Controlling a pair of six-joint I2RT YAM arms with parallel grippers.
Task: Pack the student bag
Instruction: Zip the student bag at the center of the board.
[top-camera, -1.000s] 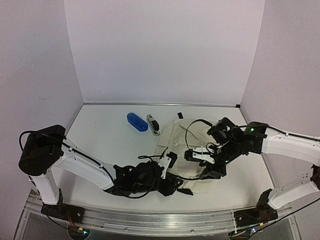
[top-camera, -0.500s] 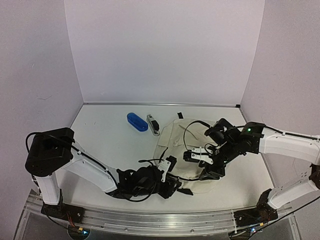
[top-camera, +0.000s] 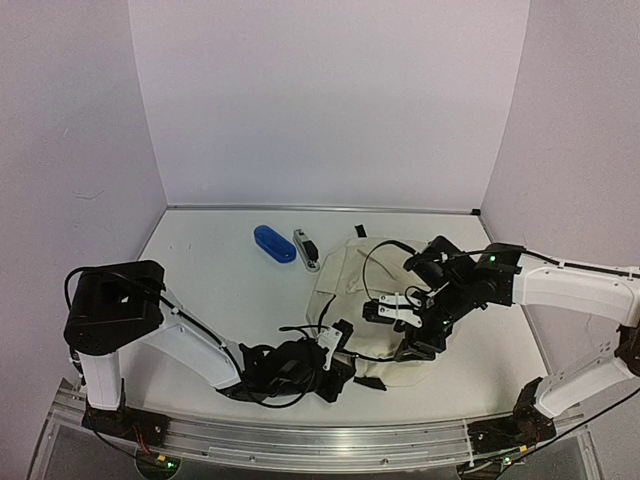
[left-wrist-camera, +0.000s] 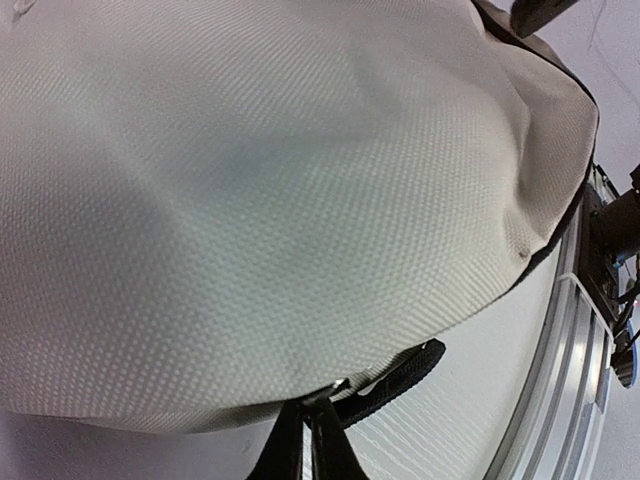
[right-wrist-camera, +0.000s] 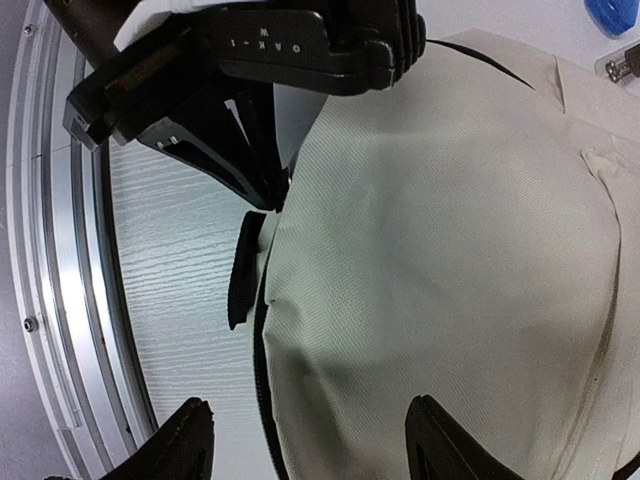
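Note:
The student bag (top-camera: 372, 295) is a cream fabric pack lying flat on the table between both arms. It fills the left wrist view (left-wrist-camera: 280, 200) and most of the right wrist view (right-wrist-camera: 450, 250). My left gripper (left-wrist-camera: 310, 408) is shut, pinching the bag's near edge at a small metal piece beside a black strap tab (left-wrist-camera: 400, 372). From above, that gripper (top-camera: 345, 370) lies low at the bag's front left corner. My right gripper (right-wrist-camera: 318, 440) hangs open over the bag's black zipper edge (right-wrist-camera: 262, 400), one finger on each side, touching nothing. Seen from above, it (top-camera: 397, 330) hovers over the bag's near half.
A blue oblong object (top-camera: 273, 243) and a grey and black tool (top-camera: 306, 249) lie on the table behind the bag's left side. The metal rail of the table's near edge (right-wrist-camera: 70, 300) runs close to the bag. Loose black cables trail over the bag near both wrists.
My left gripper has closed on the bag's near edge and its arm has crept right. My right gripper has opened a little wider and drifted slightly left.

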